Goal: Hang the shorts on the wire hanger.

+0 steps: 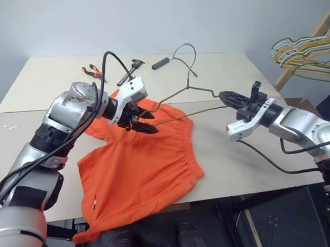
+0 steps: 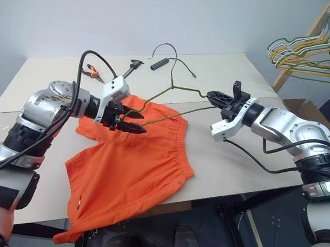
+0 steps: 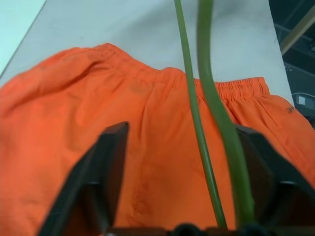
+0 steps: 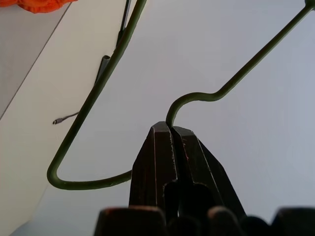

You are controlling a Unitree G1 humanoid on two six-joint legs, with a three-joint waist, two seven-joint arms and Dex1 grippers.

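The orange shorts (image 1: 140, 166) lie spread on the table (image 1: 235, 155), and one leg hangs over the front edge. Above them slants the wire hanger (image 4: 93, 93), hook toward the back. My right gripper (image 1: 222, 96) is shut on the hanger's right corner bend and holds it off the table. My left gripper (image 1: 145, 125) is at the hanger's left end, low over the shorts near the waistband. In the left wrist view its black fingers (image 3: 110, 162) stand apart, with the hanger's two wire strands (image 3: 219, 108) running between them, close to one finger.
Orange-handled pliers (image 1: 93, 71), a black tool (image 1: 130, 69) and a black-handled tool (image 1: 160, 63) lie at the back of the table. A wooden rack with several coloured hangers (image 1: 310, 51) stands off the table's right side. Cables trail from both arms.
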